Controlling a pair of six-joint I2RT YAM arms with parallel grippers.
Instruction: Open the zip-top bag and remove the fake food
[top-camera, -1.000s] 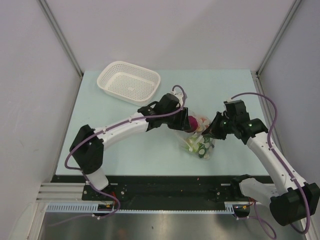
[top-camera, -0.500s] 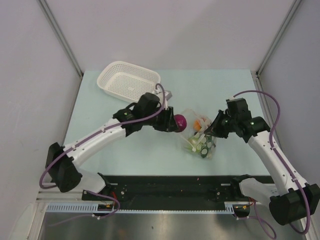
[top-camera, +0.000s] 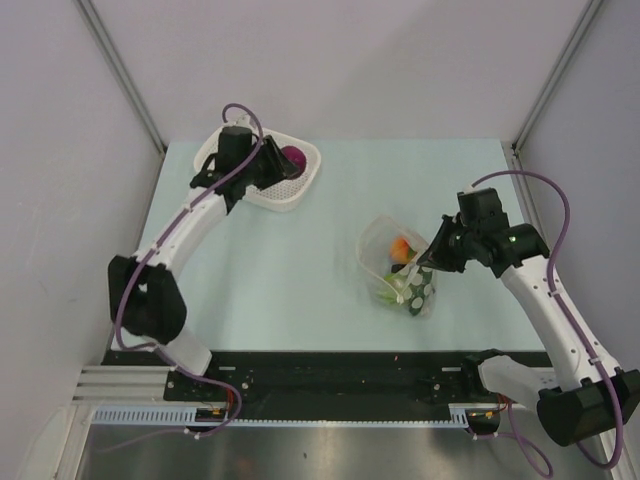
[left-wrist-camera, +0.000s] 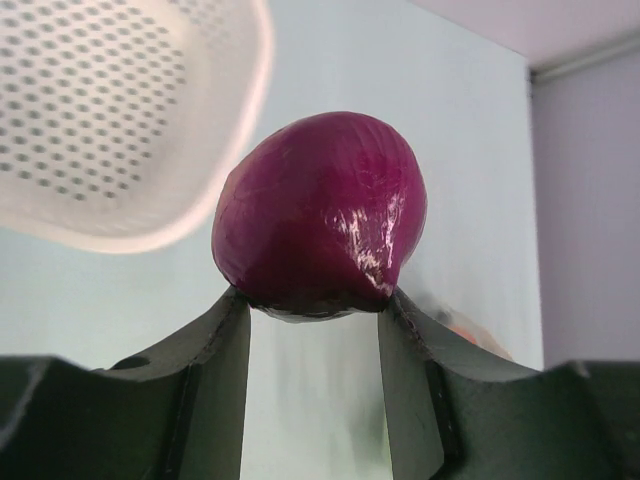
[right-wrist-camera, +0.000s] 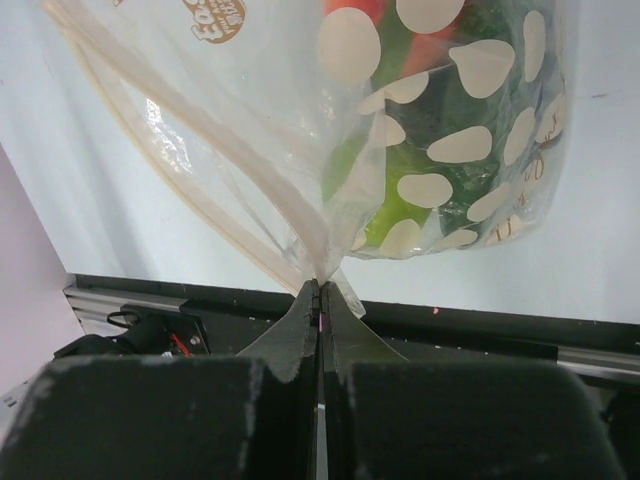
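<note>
The zip-top bag (top-camera: 398, 265) lies open on the table right of centre, clear plastic with a dark dotted panel (right-wrist-camera: 470, 150). Orange (top-camera: 403, 246) and green (top-camera: 400, 287) fake food shows inside it. My right gripper (top-camera: 432, 258) is shut on the bag's edge (right-wrist-camera: 322, 268), pinching the plastic between its fingertips. My left gripper (top-camera: 283, 162) is shut on a purple onion-like fake food piece (left-wrist-camera: 320, 215), holding it above the white basket (top-camera: 240, 170) at the far left.
The white perforated basket (left-wrist-camera: 110, 110) sits at the table's far left corner. The black front rail (top-camera: 330, 375) runs along the near edge. Grey walls enclose the table on three sides.
My left arm carried the purple piece out of the bag and swung it left and away to the basket. The right gripper kept its pinch on the bag.
</note>
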